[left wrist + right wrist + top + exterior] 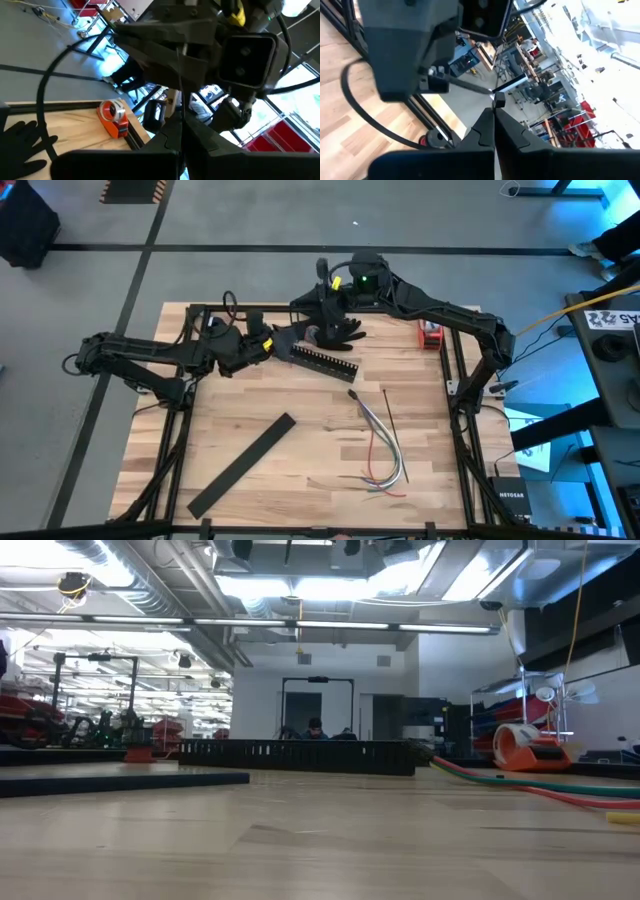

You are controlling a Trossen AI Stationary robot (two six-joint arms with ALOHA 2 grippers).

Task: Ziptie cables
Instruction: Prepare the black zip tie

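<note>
Curving grey, white and red cables [383, 452] cross pale wood-grain table [300, 440].

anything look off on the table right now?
Nothing spilled or broken. A ziptie is held up in the grippers; the cables lie loose and untouched mid-table. Oddly, both hands, left and right, are bunched at the far edge beside the slotted bar, well away from them. The tape dispenser sits at the far right corner.
</note>
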